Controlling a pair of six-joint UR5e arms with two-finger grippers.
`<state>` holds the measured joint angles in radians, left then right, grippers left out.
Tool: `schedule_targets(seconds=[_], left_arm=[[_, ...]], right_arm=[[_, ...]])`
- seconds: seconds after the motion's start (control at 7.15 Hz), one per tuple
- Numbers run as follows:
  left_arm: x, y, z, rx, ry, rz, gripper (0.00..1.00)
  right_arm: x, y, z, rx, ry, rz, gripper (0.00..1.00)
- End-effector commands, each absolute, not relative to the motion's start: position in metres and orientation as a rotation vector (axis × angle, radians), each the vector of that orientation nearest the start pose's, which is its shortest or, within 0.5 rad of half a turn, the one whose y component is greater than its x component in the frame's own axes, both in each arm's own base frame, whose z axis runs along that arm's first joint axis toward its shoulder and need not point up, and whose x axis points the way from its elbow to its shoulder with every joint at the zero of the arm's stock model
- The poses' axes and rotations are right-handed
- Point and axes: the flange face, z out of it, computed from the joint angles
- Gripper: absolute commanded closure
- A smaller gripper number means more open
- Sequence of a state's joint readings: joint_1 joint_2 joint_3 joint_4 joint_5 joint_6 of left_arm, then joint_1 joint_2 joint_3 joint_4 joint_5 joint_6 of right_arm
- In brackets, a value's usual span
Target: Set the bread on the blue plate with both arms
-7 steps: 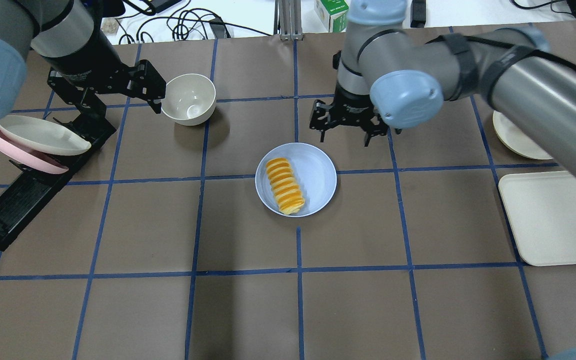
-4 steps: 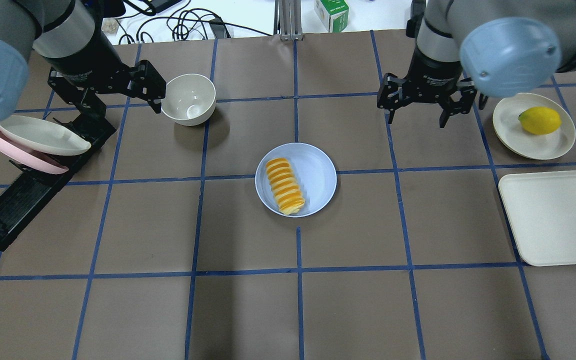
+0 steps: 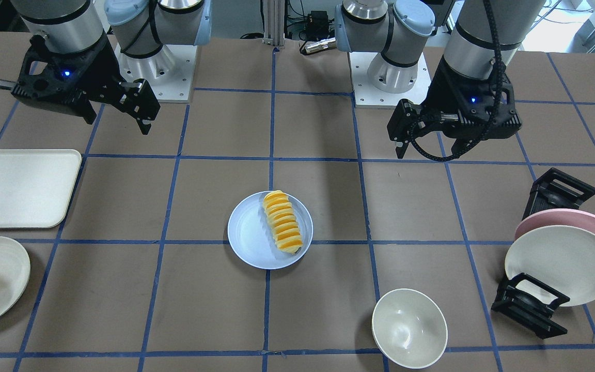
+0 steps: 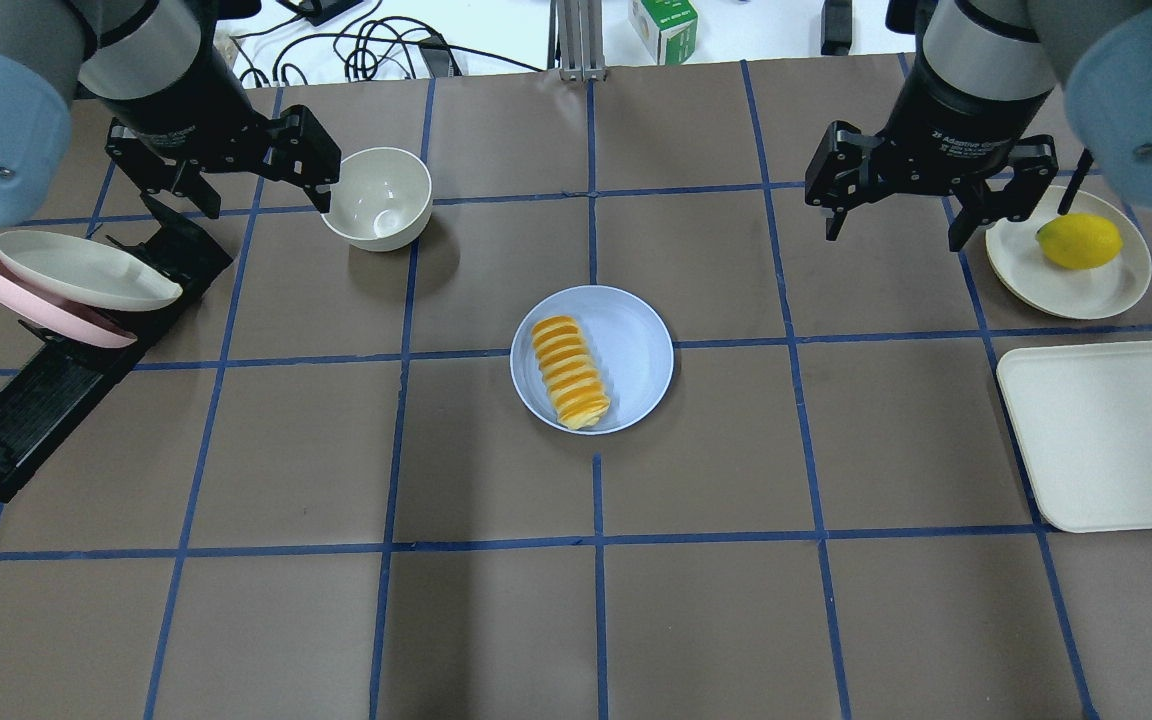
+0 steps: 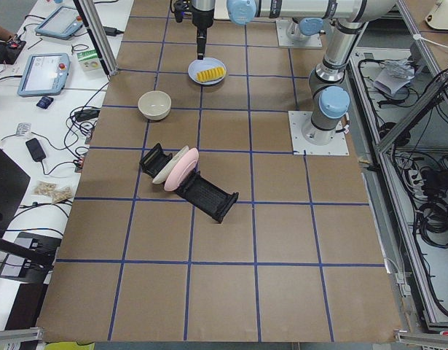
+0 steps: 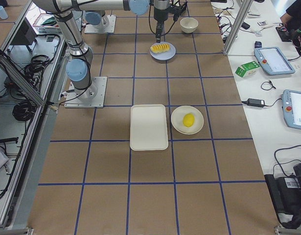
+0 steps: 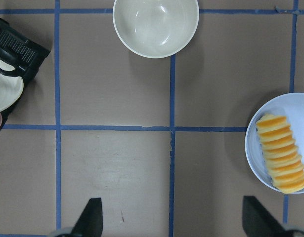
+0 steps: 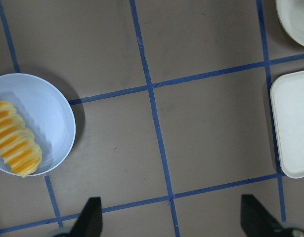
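Note:
The bread [image 4: 570, 372], a ridged orange-and-yellow loaf, lies on the left half of the blue plate [image 4: 636, 345] at the table's middle. Both also show in the front view, the bread [image 3: 282, 229] on the plate [image 3: 248, 235]. My left gripper [image 4: 246, 192] is open and empty, up in the air beside the cream bowl, far left of the plate. My right gripper [image 4: 893, 237] is open and empty, above the table to the plate's back right. The left wrist view shows the bread [image 7: 281, 159] at its right edge. The right wrist view shows the bread [image 8: 13, 144] at its left edge.
A cream bowl [image 4: 377, 197] stands at the back left. A black dish rack [image 4: 56, 380] holds a cream plate [image 4: 76, 268] and a pink plate [image 4: 36, 312] at the left. A cream plate [image 4: 1036, 275] with a lemon [image 4: 1079, 241] and a cream tray [image 4: 1116, 430] are at the right.
My right gripper has moved from just behind the blue plate out to the right, near the lemon plate. My left gripper has shifted slightly back. The bread and plate have not moved.

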<state>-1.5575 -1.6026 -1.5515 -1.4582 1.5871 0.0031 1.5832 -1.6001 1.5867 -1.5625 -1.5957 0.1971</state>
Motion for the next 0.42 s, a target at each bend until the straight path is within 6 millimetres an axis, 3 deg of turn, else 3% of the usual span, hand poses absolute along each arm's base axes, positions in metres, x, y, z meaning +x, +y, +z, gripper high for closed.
schedule_targets(seconds=[0.0, 0.28], left_arm=[[-0.1272, -0.5157, 0.4941, -0.011, 3.123, -0.158, 0.0], [-0.1269, -0.5149, 0.4939, -0.013, 3.12, -0.156, 0.0]], right_arm=[[0.1394, -0.4766, 0.495, 0.286, 3.125, -0.011, 0.0], [0.1389, -0.4762, 0.4914, 0.269, 3.125, -0.002, 0.0]])
